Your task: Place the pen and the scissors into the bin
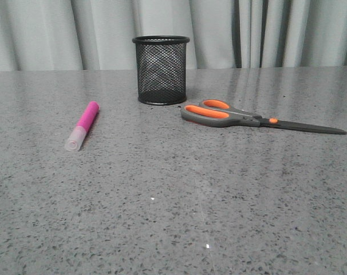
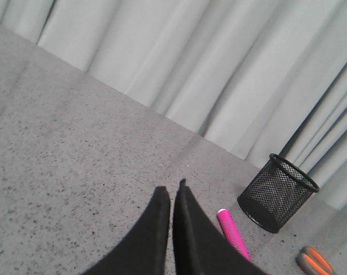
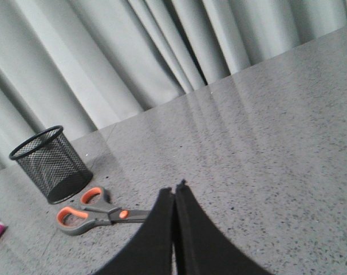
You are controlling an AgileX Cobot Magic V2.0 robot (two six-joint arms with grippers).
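Nothing started yet: bin (image 1: 161, 70) upright w/ pen (image 1: 82, 125) lying to its left, scissors (image 1: 248, 117) just right of its base, left gripper (image 2: 171, 192) & right gripper (image 3: 174, 191) both closed, empty; next move prob needs opening jaws over one item.

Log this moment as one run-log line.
pen: on table | scissors: on table | bin: upright | left gripper: shut | right gripper: shut

Speckled grey stone-like bench (image 1: 162, 217), faintly glossy; black wire-mesh bin (image 1: 161, 70); smooth plastic pen (image 1: 83, 125); matt cloth curtain (image 1: 59, 31) behind.
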